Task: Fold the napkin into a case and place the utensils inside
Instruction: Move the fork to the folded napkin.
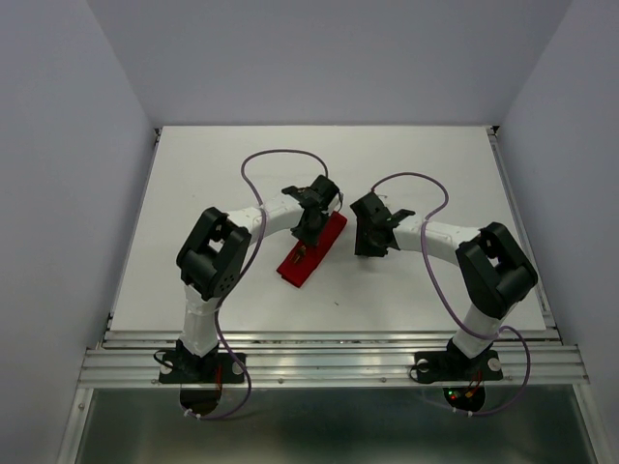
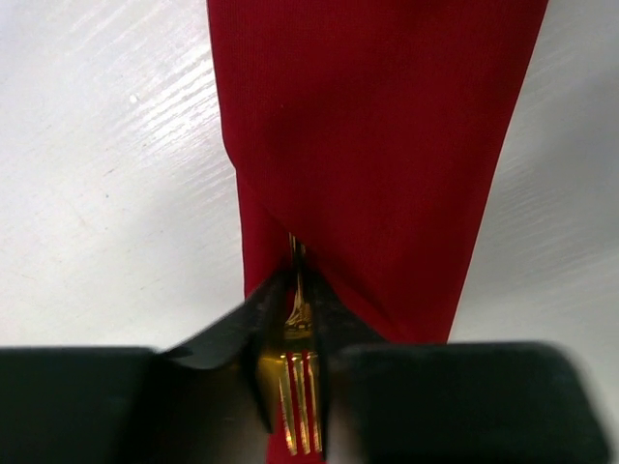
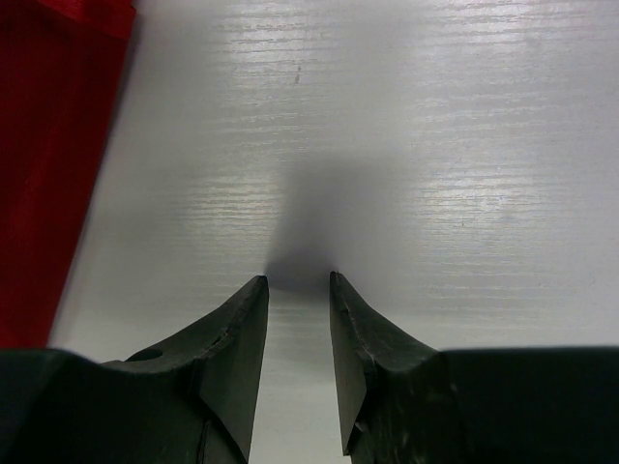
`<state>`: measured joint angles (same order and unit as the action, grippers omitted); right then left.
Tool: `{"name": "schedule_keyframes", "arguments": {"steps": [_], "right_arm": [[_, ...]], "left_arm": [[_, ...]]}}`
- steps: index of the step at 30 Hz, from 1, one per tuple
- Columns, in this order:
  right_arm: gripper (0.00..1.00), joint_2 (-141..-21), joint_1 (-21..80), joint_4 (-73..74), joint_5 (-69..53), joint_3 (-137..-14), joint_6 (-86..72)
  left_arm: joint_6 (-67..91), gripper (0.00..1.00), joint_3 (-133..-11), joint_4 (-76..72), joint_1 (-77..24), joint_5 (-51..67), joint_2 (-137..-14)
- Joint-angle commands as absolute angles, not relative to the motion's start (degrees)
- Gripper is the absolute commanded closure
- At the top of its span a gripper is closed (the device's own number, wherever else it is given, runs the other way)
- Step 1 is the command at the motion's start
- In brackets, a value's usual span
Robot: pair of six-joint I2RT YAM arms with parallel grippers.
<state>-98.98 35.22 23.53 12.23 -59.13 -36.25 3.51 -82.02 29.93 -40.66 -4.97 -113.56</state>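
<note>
The napkin, folded into a narrow red case (image 1: pixel 314 249), lies slanted at the table's middle. In the left wrist view the case (image 2: pixel 377 145) runs away from the camera. A gold fork (image 2: pixel 298 387) points its tines toward the camera, and its handle goes in under a diagonal fold of the cloth. My left gripper (image 2: pixel 295 280) is opening around the fork just behind the tines, low over the case (image 1: pixel 308 232). My right gripper (image 1: pixel 370 242) hovers to the right of the case, open and empty (image 3: pixel 298 278), with the red cloth (image 3: pixel 48 174) at its left edge.
The white table (image 1: pixel 193 193) is walled on the left, back and right. An aluminium rail (image 1: pixel 329 362) with both arm bases runs along the near edge. Purple cables loop above each forearm.
</note>
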Motion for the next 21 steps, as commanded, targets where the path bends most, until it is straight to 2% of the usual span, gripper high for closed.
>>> {"name": "schedule_keyframes", "arguments": {"steps": [1, 5, 12, 21], "right_arm": [[0.62, -96.8, 35.2, 22.6, 12.7, -58.6, -36.1], [0.62, -96.6, 35.2, 22.6, 12.5, -58.4, -36.2], [0.62, -95.5, 35.2, 22.6, 12.7, -58.2, -36.2], [0.62, -95.6, 35.2, 22.8, 13.1, -58.4, -36.1]], "left_arm": [[3.0, 0.63, -83.8, 30.8, -40.7, -5.7, -112.9], [3.3, 0.56, -84.0, 31.5, -40.6, -6.4, -112.2], [5.4, 0.51, -84.6, 33.9, -40.6, -7.4, -109.4], [9.9, 0.44, -82.9, 36.0, -40.5, -11.1, -97.8]]}}
